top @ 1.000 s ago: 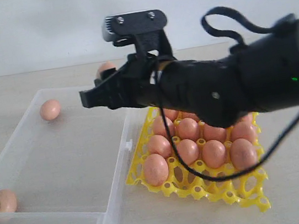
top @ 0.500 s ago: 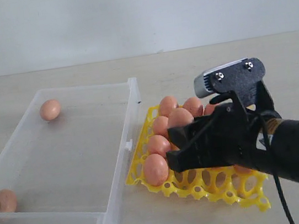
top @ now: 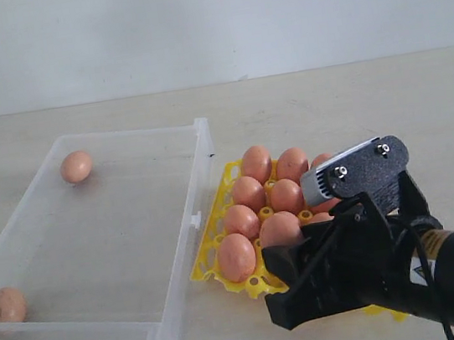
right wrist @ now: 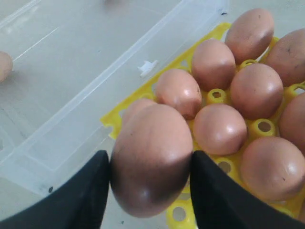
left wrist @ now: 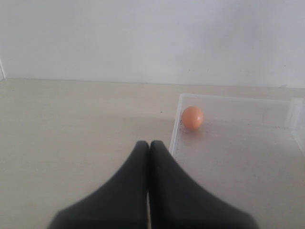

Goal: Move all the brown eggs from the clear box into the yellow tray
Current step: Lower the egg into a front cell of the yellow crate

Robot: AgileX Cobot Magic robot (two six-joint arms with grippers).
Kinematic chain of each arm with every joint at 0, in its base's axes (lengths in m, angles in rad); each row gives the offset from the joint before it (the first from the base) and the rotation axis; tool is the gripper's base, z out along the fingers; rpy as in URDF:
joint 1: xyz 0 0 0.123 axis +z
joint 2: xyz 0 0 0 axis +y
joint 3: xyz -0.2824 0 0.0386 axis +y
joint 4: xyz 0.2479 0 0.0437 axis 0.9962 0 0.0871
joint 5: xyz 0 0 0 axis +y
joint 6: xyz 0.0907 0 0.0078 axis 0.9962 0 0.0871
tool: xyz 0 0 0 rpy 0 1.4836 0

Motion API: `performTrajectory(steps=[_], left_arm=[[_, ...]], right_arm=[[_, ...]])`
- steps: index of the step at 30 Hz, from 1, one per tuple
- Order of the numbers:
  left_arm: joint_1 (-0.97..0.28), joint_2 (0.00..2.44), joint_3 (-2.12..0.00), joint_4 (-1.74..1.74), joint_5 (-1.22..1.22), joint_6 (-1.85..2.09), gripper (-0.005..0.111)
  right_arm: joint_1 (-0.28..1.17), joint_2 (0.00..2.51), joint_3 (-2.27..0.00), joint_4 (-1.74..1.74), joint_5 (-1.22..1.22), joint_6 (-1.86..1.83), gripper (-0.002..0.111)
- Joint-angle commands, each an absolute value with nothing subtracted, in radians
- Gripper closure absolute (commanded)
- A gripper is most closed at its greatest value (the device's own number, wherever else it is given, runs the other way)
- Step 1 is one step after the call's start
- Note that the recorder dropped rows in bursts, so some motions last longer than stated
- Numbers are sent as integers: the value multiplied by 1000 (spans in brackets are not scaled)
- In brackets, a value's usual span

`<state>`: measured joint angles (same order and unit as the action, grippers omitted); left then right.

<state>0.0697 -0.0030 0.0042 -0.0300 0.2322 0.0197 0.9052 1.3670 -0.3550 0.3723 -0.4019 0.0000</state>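
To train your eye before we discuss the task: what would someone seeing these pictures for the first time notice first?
A brown egg pinched between the right arm's black fingers, over the near edge of the yellow tray, which is crowded with eggs. Next, the clear box to its left, holding only one egg near a far corner and another egg in a near corner.

We see a pale beige table (top: 368,91). Directly on it rest a clear box (top: 110,237) and, just beside its long wall, a yellow tray (top: 206,262) turned at an angle.
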Motion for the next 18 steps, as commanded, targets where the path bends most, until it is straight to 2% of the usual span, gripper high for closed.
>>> performTrajectory(steps=[1, 18], left_arm=[[71, 0, 0, -35, 232, 20, 111], [71, 0, 0, -35, 232, 20, 111]], right_arm=[[908, 1373, -350, 374, -438, -18, 108], [908, 1518, -351, 357, -534, 27, 108]])
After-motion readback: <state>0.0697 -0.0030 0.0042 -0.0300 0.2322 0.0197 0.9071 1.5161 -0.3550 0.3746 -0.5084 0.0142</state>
